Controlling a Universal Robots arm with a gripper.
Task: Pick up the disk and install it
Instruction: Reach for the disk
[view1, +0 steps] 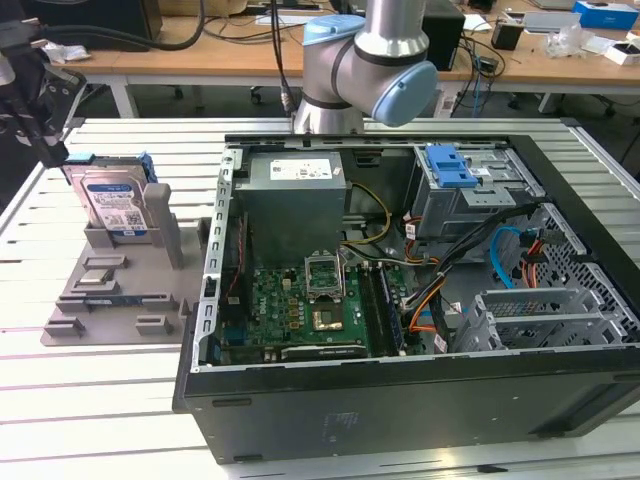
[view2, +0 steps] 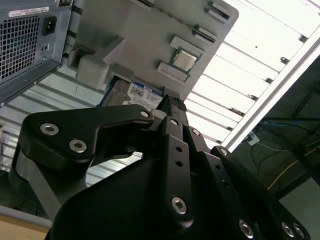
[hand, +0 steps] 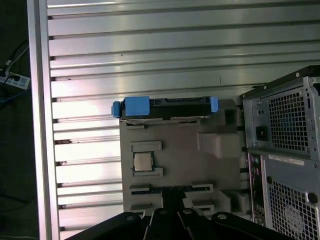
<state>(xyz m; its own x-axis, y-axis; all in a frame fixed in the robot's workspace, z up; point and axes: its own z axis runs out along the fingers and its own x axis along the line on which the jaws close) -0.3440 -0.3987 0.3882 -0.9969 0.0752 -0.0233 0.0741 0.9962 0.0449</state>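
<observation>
The disk (view1: 112, 205) is a silver hard drive with a blue-and-white label and blue side rails. It stands on edge, leaning back, in a slot of a grey holder (view1: 110, 290) at the exterior view's left. My gripper (view1: 55, 150) hovers just above and to the left of its top edge, apart from it. In both wrist views the black fingers sit together, shut on nothing, pointing toward the disk (view2: 142, 95) and along the holder (hand: 175, 150). The disk's blue rail (hand: 136, 106) shows along the holder's far end.
An open computer case (view1: 400, 400) lies on the slatted aluminium table (view1: 100, 420), to the right of the holder. A drive bay with a blue latch (view1: 455, 165) sits at the case's back right. A small square chip (hand: 143, 161) rests in the holder. Desks with cables stand behind.
</observation>
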